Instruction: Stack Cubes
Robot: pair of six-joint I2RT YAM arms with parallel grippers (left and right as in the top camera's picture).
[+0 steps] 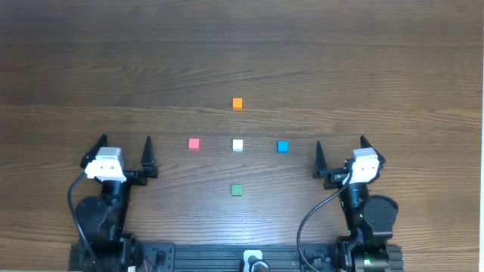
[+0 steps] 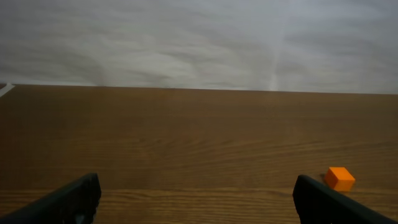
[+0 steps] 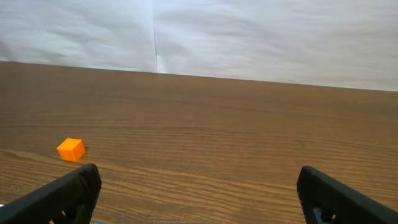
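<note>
Five small cubes lie apart on the wooden table in the top view: an orange cube farthest from the arms, a pink cube, a white cube and a blue cube in a row, and a green cube nearest the bases. My left gripper stands open to the left of the pink cube, holding nothing. My right gripper stands open to the right of the blue cube, also holding nothing. The orange cube shows in the left wrist view and the orange cube in the right wrist view.
The wooden table stretches bare beyond the cubes. A white wall rises behind its far edge. Cables loop beside each arm base along the near edge.
</note>
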